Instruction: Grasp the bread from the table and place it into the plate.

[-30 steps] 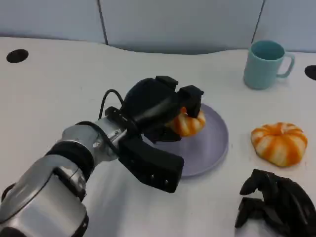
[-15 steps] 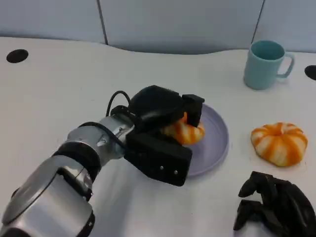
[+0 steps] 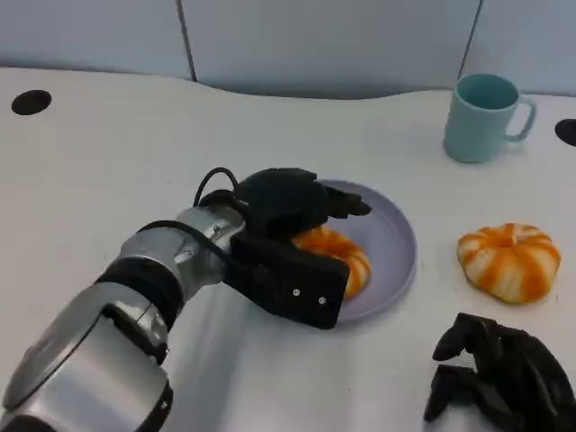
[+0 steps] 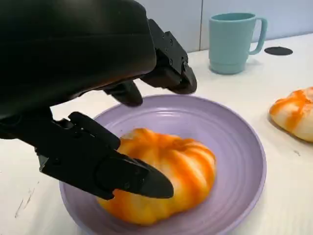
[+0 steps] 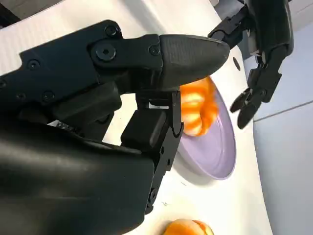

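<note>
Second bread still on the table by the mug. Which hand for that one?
Right, probably. The right hand rests just in front of the loose bread, empty. The left hand is over the plate, fingers spread around the bread already in it.

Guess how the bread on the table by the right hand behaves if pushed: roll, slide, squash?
The bread on the table looks domed with a flat base, so it would probably slide, not roll. Its puffy lobes suggest it is soft and light, likely dented by hard fingers. The table looks smooth, so little grip.
</note>
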`<act>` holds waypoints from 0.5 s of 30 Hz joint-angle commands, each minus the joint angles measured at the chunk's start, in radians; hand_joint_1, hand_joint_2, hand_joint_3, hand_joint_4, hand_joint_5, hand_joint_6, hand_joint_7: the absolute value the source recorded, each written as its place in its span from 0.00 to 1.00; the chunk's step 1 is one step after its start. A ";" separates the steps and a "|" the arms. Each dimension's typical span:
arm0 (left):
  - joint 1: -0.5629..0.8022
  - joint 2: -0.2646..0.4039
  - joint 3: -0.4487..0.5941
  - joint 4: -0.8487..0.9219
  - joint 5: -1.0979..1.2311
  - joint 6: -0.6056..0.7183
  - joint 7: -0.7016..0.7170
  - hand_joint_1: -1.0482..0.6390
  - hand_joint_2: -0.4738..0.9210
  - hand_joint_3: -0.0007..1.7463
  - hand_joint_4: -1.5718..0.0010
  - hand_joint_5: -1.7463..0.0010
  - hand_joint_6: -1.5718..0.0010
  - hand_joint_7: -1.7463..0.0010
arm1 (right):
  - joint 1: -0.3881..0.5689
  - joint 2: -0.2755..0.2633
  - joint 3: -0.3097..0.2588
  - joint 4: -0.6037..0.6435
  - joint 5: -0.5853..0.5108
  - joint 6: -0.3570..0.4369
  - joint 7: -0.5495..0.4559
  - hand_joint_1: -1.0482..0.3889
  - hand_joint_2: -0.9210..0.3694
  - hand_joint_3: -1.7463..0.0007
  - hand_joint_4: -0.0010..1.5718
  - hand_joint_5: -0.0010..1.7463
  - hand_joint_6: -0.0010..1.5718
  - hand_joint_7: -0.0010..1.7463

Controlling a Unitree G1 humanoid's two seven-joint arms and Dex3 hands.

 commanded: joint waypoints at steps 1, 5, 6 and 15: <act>-0.034 0.019 0.001 -0.010 0.000 0.014 -0.005 0.19 1.00 0.07 1.00 0.88 0.93 1.00 | 0.014 -0.010 -0.001 -0.002 -0.005 0.012 -0.009 0.45 0.00 0.73 0.77 0.63 0.72 0.57; -0.035 0.020 -0.001 -0.011 0.000 0.016 -0.004 0.18 1.00 0.08 1.00 0.90 0.93 1.00 | 0.014 -0.010 0.000 -0.001 -0.005 0.008 -0.008 0.45 0.00 0.73 0.77 0.63 0.72 0.57; -0.035 0.020 -0.001 -0.011 0.000 0.016 -0.004 0.18 1.00 0.08 1.00 0.90 0.93 1.00 | 0.014 -0.010 0.000 -0.001 -0.005 0.008 -0.008 0.45 0.00 0.73 0.77 0.63 0.72 0.57; 0.085 0.071 0.202 -0.049 -0.247 -0.133 -0.121 0.18 1.00 0.07 0.98 0.86 0.91 0.98 | 0.008 -0.010 -0.005 -0.008 0.009 0.038 -0.012 0.44 0.00 0.74 0.77 0.63 0.71 0.58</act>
